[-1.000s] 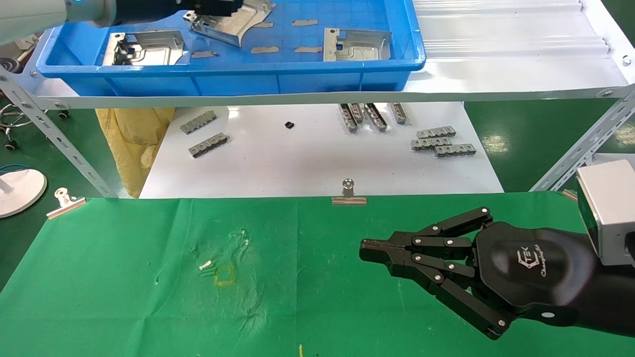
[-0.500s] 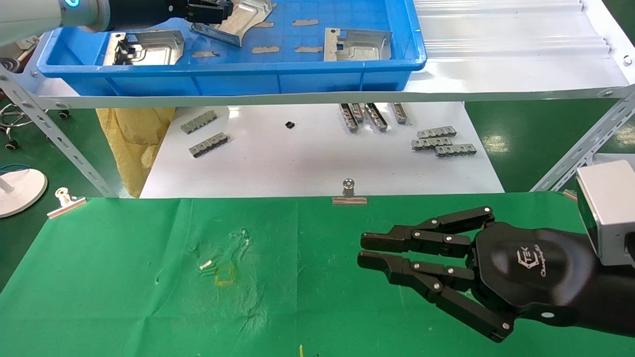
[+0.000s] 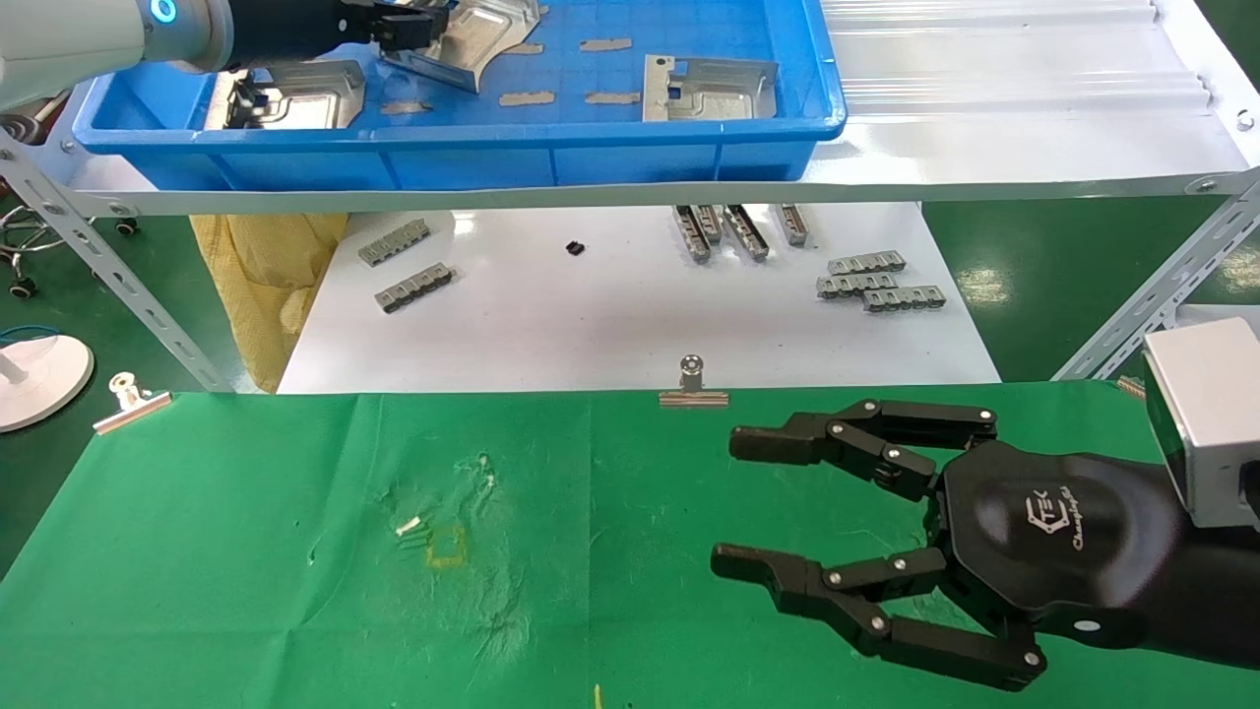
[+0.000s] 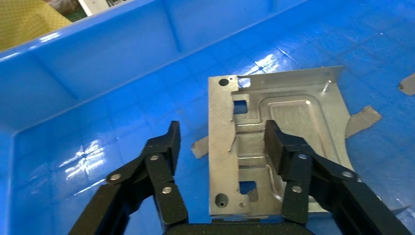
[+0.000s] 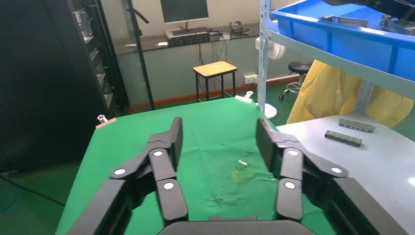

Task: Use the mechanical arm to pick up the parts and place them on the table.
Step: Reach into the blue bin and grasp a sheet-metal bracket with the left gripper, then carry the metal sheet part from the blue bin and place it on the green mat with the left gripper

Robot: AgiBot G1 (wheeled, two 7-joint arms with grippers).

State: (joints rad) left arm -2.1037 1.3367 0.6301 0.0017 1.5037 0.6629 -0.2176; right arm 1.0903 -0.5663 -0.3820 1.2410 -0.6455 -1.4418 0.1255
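Note:
Three silver parts lie in the blue bin (image 3: 492, 148) on the upper shelf: one at the left (image 3: 295, 94), one tilted at the back (image 3: 482, 39), one at the right (image 3: 704, 89). My left gripper (image 3: 409, 25) is inside the bin at the tilted part. In the left wrist view this gripper (image 4: 222, 142) is open and astride the part's (image 4: 293, 110) bent rim, one finger (image 4: 276, 144) over its embossed channel, the other over the bin floor. My right gripper (image 3: 738, 502) is partly open and empty above the green cloth (image 3: 246, 551), as the right wrist view (image 5: 218, 139) also shows.
Thin grey strips (image 3: 525, 98) lie on the bin floor. Small grey notched bars (image 3: 876, 281) (image 3: 404, 266) sit on the white lower table. A metal clip (image 3: 692, 384) holds the cloth's far edge. Slanted shelf struts (image 3: 1162, 286) stand at both sides.
My right gripper has gone from shut to partly open over the cloth. My left gripper has shifted slightly left in the bin. The parts have not moved.

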